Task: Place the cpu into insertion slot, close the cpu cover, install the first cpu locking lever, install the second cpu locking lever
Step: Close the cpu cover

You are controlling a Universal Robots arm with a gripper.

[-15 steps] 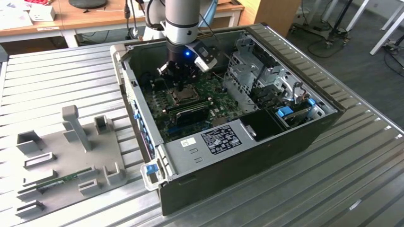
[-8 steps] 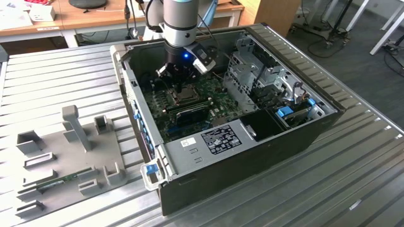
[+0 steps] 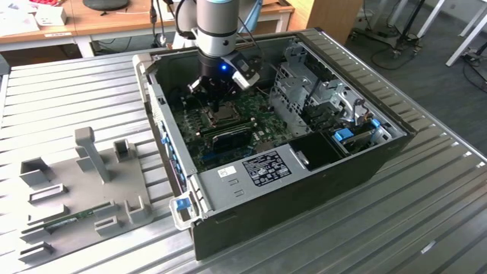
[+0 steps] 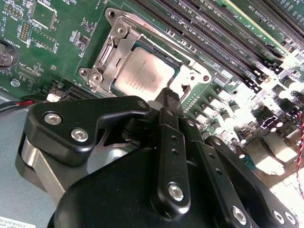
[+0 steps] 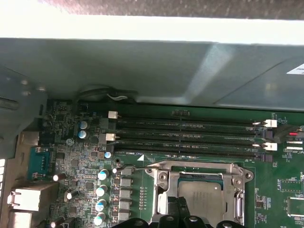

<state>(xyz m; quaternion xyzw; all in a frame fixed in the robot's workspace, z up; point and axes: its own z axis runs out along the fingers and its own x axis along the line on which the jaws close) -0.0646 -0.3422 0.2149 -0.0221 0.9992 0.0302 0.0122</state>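
The cpu (image 4: 144, 75) lies flat in the insertion slot (image 4: 176, 68) on the green board, its silver-grey top showing. The cpu cover (image 4: 112, 53) is down around it, and the chip shows through the cover's window. In the first wrist view the cpu (image 5: 199, 195) sits under the cover (image 5: 199, 167), and a thin lever wire (image 5: 130, 167) runs along one edge of the socket. My gripper (image 4: 170, 95) hovers right at the chip's edge with its black fingers pressed together and nothing between them. In the exterior view the gripper (image 3: 216, 105) hangs over the socket inside the open case.
Long black memory slots (image 5: 190, 133) run beside the socket. The case wall (image 5: 142, 66) rises behind them. Several capacitors (image 5: 101, 190) stand near the lever end. A metal drive cage (image 3: 320, 97) fills the case on the exterior view's right, and a grey fixture plate (image 3: 84, 182) lies on the exterior view's left.
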